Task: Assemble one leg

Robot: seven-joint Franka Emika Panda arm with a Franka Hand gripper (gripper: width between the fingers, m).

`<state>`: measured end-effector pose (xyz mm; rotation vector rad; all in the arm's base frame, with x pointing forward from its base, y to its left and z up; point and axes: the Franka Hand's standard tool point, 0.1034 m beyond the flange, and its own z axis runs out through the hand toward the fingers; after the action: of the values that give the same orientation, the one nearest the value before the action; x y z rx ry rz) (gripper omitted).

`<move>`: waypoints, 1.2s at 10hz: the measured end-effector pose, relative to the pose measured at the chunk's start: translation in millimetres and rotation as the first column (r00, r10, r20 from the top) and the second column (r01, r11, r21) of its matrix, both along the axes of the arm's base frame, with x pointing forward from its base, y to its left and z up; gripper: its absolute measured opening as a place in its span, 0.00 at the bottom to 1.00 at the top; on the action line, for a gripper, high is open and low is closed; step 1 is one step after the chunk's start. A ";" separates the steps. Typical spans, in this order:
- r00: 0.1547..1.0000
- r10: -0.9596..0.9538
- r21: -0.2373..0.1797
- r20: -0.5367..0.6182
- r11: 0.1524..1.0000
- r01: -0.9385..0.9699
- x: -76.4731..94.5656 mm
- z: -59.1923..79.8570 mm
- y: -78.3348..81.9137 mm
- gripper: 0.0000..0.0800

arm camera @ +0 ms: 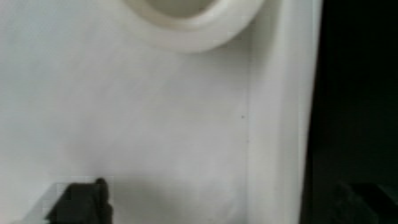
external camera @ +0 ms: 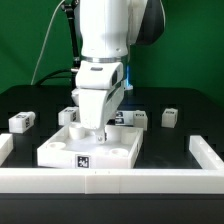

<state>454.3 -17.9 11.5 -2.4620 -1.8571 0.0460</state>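
Gripper low over the white square panel, jaws spread, empty; a round corner socket lies just beyond them. Likely next: gripping the panel.

The exterior view looks from beyond the table's front edge, slightly above it and at middling range. It faces the rear edge, with the arm head-on at centre and both side edges in the picture. The wrist view, carried behind the gripper, points down from very near. Both views share the white panel near the middle of the front edge, though the wrist view takes in only one round socket and surrounding surface.
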 end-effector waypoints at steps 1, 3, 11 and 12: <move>1.000 0.000 0.000 0.000 1.000 0.000 -0.1 -0.1 0.0 0.62; 1.000 0.000 0.000 -0.001 1.000 0.000 -0.3 -0.4 0.0 0.28; 0.999 0.032 0.000 0.009 1.000 -0.032 2.8 1.2 -0.7 0.07; 0.994 0.105 -0.001 0.017 0.994 -0.105 6.3 2.6 -1.7 0.07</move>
<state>460.6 -19.6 14.1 -2.3701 -1.9927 0.0300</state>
